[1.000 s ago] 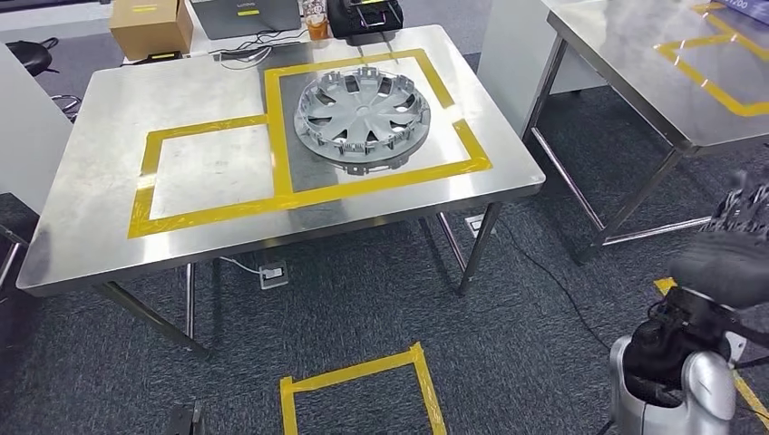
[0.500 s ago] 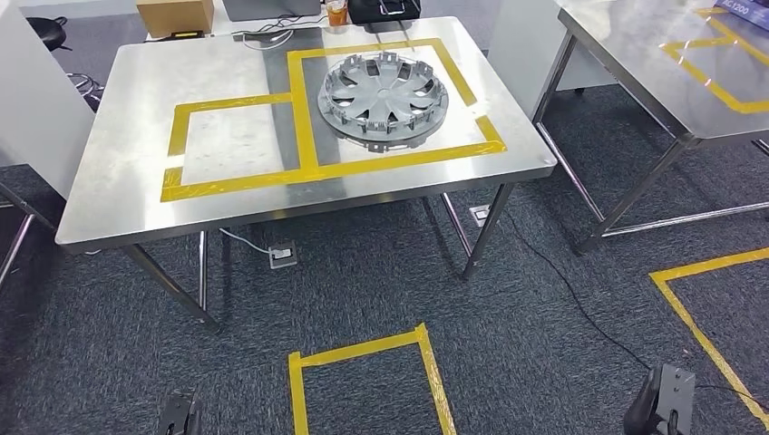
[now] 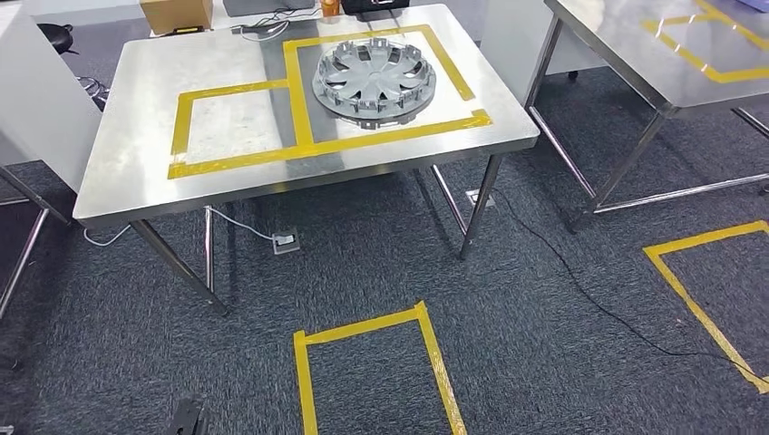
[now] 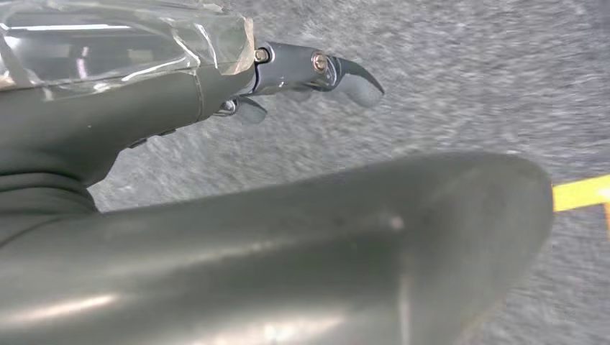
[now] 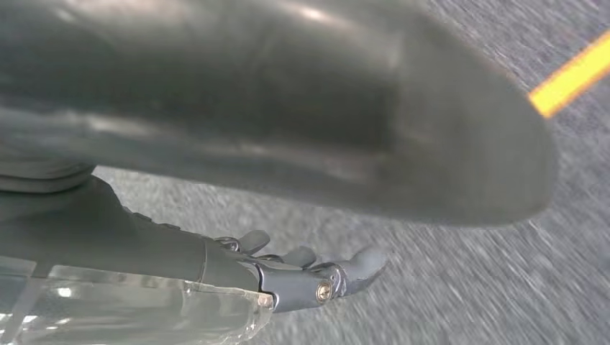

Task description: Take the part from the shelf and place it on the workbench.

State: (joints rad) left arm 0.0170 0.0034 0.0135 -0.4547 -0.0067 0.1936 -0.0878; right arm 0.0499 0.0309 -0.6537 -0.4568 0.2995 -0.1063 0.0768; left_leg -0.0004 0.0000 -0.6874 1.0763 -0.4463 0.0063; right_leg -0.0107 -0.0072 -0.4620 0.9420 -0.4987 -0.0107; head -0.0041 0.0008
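A silver wheel cover (image 3: 374,81) lies flat on the steel workbench (image 3: 136,181), inside the larger yellow-taped square (image 3: 390,136) at its far right. My left hand (image 4: 273,215) hangs over the grey carpet, holding nothing, its dark fingers (image 4: 316,68) loosely extended. My right hand (image 5: 288,108) also hangs over the carpet, its fingers (image 5: 316,277) spread and empty. Both hands are well away from the workbench.
A second steel table (image 3: 653,54) stands at the right. Yellow tape squares (image 3: 372,362) mark the carpet in front and at the right (image 3: 707,290). A black cable (image 3: 580,290) runs across the floor. A cardboard box (image 3: 177,14) sits behind the workbench, a white panel (image 3: 36,100) at left.
The camera has turned and the whole scene has shifted. My right arm, at the lower right edge one second ago, has dropped out of the head view.
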